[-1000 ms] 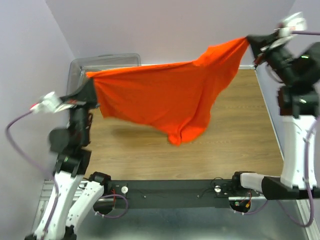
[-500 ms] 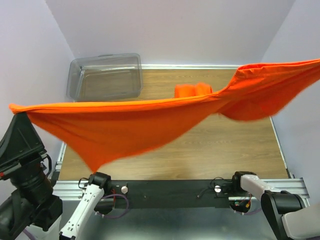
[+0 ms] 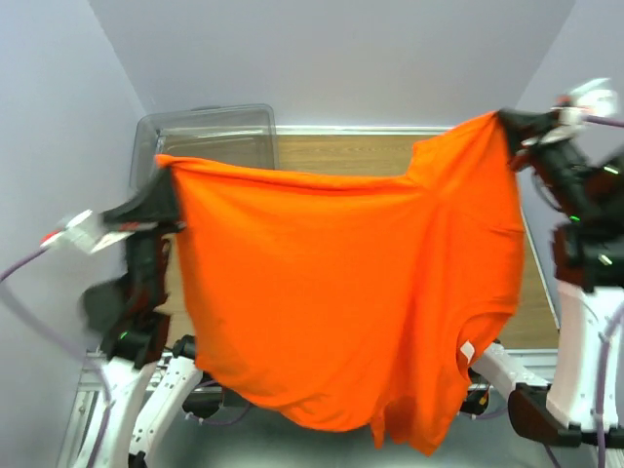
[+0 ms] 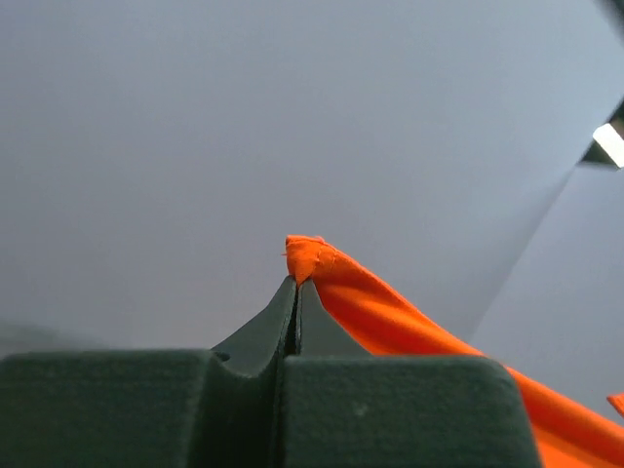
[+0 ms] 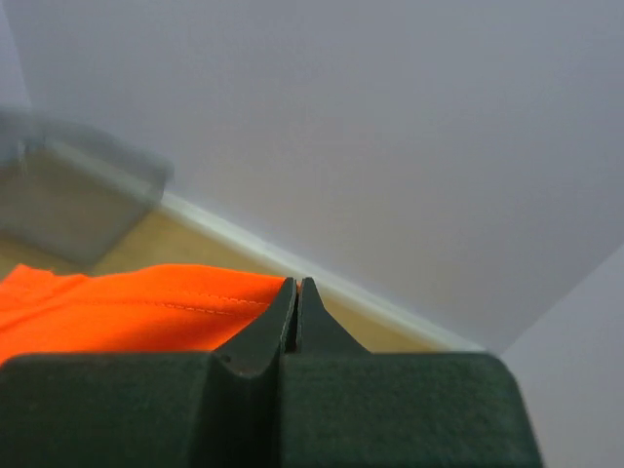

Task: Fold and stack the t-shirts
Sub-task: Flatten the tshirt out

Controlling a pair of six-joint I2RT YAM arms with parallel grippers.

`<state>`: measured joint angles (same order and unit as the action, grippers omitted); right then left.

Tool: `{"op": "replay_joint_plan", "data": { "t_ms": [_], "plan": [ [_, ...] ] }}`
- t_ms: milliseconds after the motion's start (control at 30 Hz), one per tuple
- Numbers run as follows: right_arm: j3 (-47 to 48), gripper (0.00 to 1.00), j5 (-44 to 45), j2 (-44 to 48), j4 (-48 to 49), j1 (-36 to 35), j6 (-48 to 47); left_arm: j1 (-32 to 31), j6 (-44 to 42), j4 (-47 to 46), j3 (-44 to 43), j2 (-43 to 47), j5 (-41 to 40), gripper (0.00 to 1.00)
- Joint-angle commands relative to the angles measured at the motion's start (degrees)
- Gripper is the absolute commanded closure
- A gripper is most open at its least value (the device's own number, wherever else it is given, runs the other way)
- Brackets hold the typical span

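A bright orange t-shirt [image 3: 341, 292] hangs spread wide in the air between both arms and hides most of the table. Its small white neck tag [image 3: 467, 351] shows low on the right. My left gripper [image 3: 168, 180] is shut on the shirt's upper left corner, which pokes out above the jaws in the left wrist view [image 4: 307, 255]. My right gripper [image 3: 507, 122] is shut on the upper right corner, where the hem [image 5: 146, 307] runs into the closed jaws. The orange bunch seen earlier over the table was part of this same shirt.
A clear plastic bin [image 3: 205, 132] stands at the back left of the wooden table [image 3: 331, 156]. Pale walls close in on the left, back and right. The arm bases and black front rail are mostly hidden by the shirt.
The shirt was swung toward the camera and stretched flat half a second ago. It has now swung back and hangs open as a broad sheet, with both grippers back at the upper left and upper right.
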<state>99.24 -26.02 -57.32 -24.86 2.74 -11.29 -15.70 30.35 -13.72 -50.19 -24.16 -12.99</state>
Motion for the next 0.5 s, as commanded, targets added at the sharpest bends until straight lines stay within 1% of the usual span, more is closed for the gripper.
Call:
{"op": "replay_joint_plan", "data": {
  "t_ms": [0,67,100,133,167,200,233,267,300,333,400,467],
  "plan": [
    [-26.55,1.0,-1.66,0.19,7.24,0.33,-4.52,0.32,3.82,-2.36,12.29,-9.28,-4.4,1.0],
    [-35.57,0.99,-1.75,-0.86,12.62,0.33,-5.67,0.32,5.85,-4.64,16.34,-14.39,-5.37,1.0],
    [-39.0,1.0,-2.1,-1.82,17.78,0.33,-6.46,0.32,6.99,-5.18,18.18,-20.51,-6.59,1.0],
    [-44.6,0.99,-2.45,-4.53,20.09,0.33,-7.16,0.41,9.44,-5.62,18.81,-23.71,-6.87,1.0],
    [-46.23,1.0,-2.8,-6.73,22.03,0.33,-7.69,0.41,10.16,-7.1,19.43,-29.83,-6.52,1.0],
    [-47.64,0.99,-3.24,-8.84,23.44,0.33,-8.39,0.32,11.21,-7.98,19.52,-32.93,-6.34,1.0],
    [-48.35,0.99,-3.25,-14.0,26.41,0.33,-8.83,0.32,12.44,-8.86,19.43,-35.84,-5.91,1.0],
    [-48.96,0.99,-3.07,-16.4,27.49,0.42,-9.27,0.32,12.8,-9.83,18.39,-41.0,-5.64,1.0],
    [-48.71,0.99,-2.98,-18.86,28.98,0.42,-9.36,0.32,12.98,-10.19,17.68,-43.4,-5.46,1.0],
    [-48.27,0.99,-2.81,-23.75,29.34,0.42,-9.45,0.32,12.98,-10.54,16.98,-45.34,-5.46,1.0],
    [-45.99,0.99,-2.63,-27.65,29.43,0.42,-9.54,0.32,12.72,-11.33,14.78,-49.81,-6.08,1.0],
    [-44.15,0.99,-2.11,-31.51,29.43,0.42,-9.45,0.32,11.93,-12.29,13.2,-52.46,-7.04,1.0]
  ]
}}
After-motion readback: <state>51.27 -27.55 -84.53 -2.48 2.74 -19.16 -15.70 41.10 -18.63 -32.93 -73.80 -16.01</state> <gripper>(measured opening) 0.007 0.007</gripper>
